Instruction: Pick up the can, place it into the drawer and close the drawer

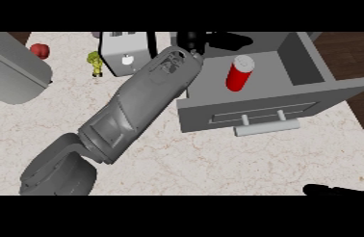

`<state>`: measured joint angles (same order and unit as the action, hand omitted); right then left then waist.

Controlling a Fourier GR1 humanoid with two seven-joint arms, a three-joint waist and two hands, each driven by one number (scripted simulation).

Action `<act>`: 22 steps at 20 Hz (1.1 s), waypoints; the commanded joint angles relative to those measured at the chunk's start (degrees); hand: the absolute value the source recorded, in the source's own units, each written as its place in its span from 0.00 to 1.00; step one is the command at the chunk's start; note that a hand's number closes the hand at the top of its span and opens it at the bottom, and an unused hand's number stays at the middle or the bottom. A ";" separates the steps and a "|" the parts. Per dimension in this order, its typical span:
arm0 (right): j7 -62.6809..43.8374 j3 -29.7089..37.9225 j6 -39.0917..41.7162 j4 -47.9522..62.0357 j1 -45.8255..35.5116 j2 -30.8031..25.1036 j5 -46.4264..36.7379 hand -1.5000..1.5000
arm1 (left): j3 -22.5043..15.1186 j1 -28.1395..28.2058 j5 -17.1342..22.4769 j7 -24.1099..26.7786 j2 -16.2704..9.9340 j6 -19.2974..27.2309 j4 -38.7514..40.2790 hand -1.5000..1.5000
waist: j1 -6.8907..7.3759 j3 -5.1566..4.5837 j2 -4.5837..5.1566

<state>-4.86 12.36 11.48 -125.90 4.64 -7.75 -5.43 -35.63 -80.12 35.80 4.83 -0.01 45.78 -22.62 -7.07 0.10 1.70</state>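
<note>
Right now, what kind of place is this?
Likely a kitchen counter: pale marble-look top, an open grey drawer with a red can standing inside, and a grey appliance at the back.

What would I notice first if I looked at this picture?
First you'd see the big grey forearm stretching diagonally across the speckled counter, its black left hand up near the back edge of the open grey drawer. Next, the bright red can with a white top stands out inside that drawer. At the lower right edge, the black right hand just peeks in.
</note>
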 commanded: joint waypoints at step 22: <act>3.28 -18.99 -8.15 18.24 -10.78 -6.37 -49.56 0.00 | 2.05 -3.64 3.47 -1.05 -1.80 0.06 -3.43 0.00 | 7.48 -0.10 -1.58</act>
<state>-0.15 -3.54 5.05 -112.66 -3.84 -14.48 -47.95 -34.22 -83.74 39.91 5.25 -0.48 47.32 -25.28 -0.84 0.02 0.48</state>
